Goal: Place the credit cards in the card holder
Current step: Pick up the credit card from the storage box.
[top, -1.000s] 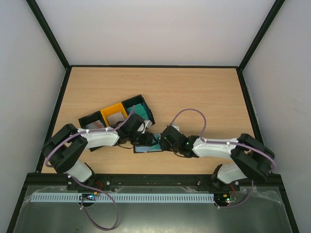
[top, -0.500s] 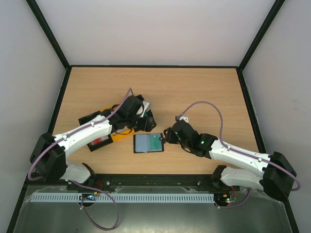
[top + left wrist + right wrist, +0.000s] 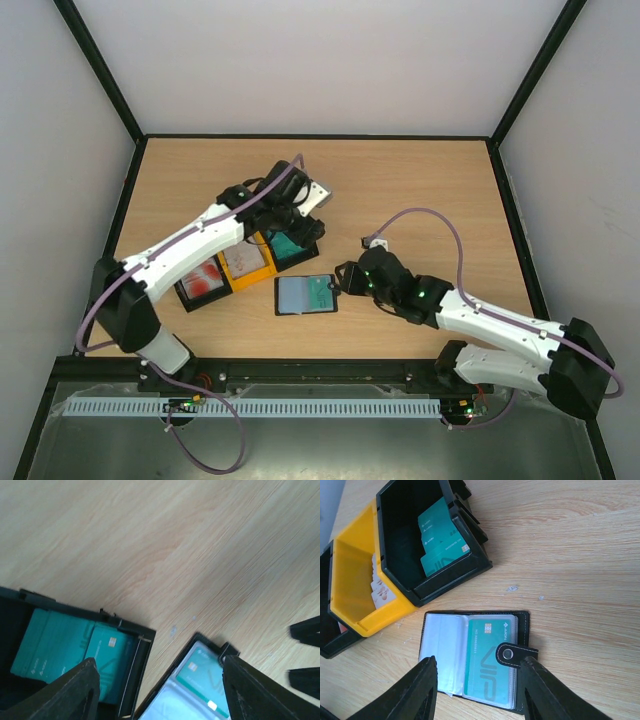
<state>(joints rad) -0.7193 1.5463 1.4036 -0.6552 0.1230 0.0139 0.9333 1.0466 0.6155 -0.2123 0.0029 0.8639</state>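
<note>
The card holder (image 3: pixel 306 295) lies open on the table with a teal card (image 3: pixel 487 662) in its right sleeve and its clasp strap (image 3: pixel 512 655) folded over that card. More teal credit cards (image 3: pixel 442 535) lie in a black tray (image 3: pixel 292 246). My left gripper (image 3: pixel 298 228) is open and empty above that tray; its wrist view shows the teal cards (image 3: pixel 65 650) and the holder (image 3: pixel 200 685) below. My right gripper (image 3: pixel 345 278) is open and empty just right of the holder, its fingers (image 3: pixel 405 695) straddling the holder in its wrist view.
A row of three trays stands left of the holder: a black one with red-and-white cards (image 3: pixel 205 283), a yellow one (image 3: pixel 245 262) with whitish cards (image 3: pixel 382 590), and the black one with teal cards. Black frame rails border the table.
Both grippers were at the holder a second ago. The left arm has swung away and back over the teal tray; the right gripper has risen, leaving the holder open.
</note>
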